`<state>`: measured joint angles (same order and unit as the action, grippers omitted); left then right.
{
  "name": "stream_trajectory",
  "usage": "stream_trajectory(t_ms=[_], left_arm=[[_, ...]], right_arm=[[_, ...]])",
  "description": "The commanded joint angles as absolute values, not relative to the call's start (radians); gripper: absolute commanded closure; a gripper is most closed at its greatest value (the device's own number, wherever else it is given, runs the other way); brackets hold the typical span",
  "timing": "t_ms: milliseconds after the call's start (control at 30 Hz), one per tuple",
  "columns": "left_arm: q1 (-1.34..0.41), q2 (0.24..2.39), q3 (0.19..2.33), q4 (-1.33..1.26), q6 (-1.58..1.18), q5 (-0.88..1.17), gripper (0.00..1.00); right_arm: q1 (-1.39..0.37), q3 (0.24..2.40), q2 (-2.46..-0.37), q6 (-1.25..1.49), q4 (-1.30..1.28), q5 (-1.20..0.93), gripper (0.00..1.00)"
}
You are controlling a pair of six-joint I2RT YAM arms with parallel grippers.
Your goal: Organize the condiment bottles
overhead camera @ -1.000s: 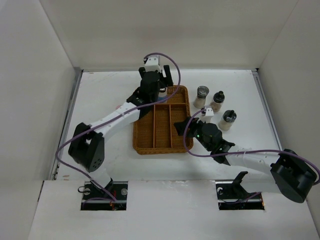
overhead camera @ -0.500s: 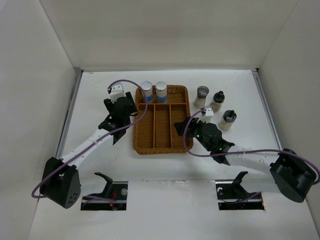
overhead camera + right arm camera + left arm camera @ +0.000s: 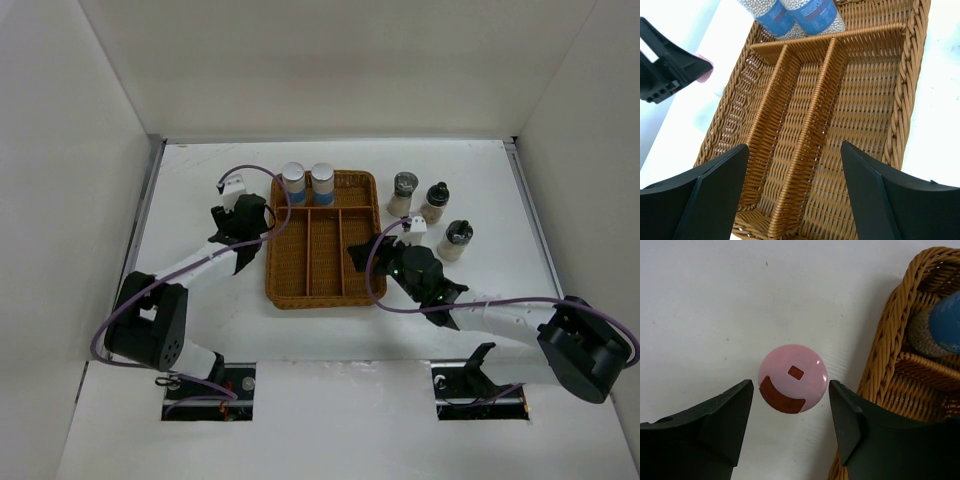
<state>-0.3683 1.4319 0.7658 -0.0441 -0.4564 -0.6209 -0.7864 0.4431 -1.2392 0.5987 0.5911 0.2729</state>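
Note:
Two blue-labelled jars (image 3: 293, 183) (image 3: 322, 182) stand in the back compartment of the wicker tray (image 3: 318, 296); they also show in the right wrist view (image 3: 775, 17) (image 3: 812, 10). A pink-capped jar (image 3: 792, 378) stands on the table just left of the tray (image 3: 887, 365). My left gripper (image 3: 790, 391) (image 3: 246, 216) hangs open over it, a finger on each side, not touching. Three more jars (image 3: 403, 192) (image 3: 436, 201) (image 3: 457, 239) stand right of the tray. My right gripper (image 3: 793, 149) (image 3: 362, 254) is open and empty above the tray's long compartments.
The tray's three long compartments (image 3: 850, 100) hold nothing. White walls box in the table on the left, back and right. My left gripper (image 3: 665, 60) shows beyond the tray's left rim in the right wrist view.
My left gripper left the two blue-labelled jars standing in the tray's back compartment and moved left to above the pink-capped jar. The right arm has barely moved.

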Motion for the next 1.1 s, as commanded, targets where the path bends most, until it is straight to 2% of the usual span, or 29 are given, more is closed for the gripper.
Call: stream_trajectory(t_ms=[0,133,233,433,567,733,1067], left_arm=[[-0.355,1.446,0.796,-0.132,-0.482,-0.614,0.43],[-0.357,1.442,0.795,-0.15,-0.489,-0.617,0.6],[-0.372,1.384,0.79,-0.135,-0.463,-0.641,0.66],[-0.439,1.197,0.787,-0.068,-0.428,-0.67,0.67],[-0.545,1.158,0.837,-0.038,-0.436,-0.67,0.67],[-0.656,1.241,0.896,-0.066,-0.446,-0.658,0.67],[-0.668,1.433,0.902,-0.126,-0.483,-0.633,0.67]], right_arm=[[-0.782,0.462,-1.235,0.598,0.632,0.264,0.19],[-0.782,0.462,-1.247,0.607,0.637,0.259,0.18],[-0.782,0.466,-1.252,0.598,0.64,0.259,0.18],[-0.782,0.462,-1.246,0.6,0.643,0.261,0.18],[-0.782,0.468,-1.258,0.603,0.64,0.253,0.19],[-0.782,0.465,-1.258,0.606,0.641,0.255,0.19],[-0.777,0.448,-1.215,0.6,0.644,0.271,0.19]])
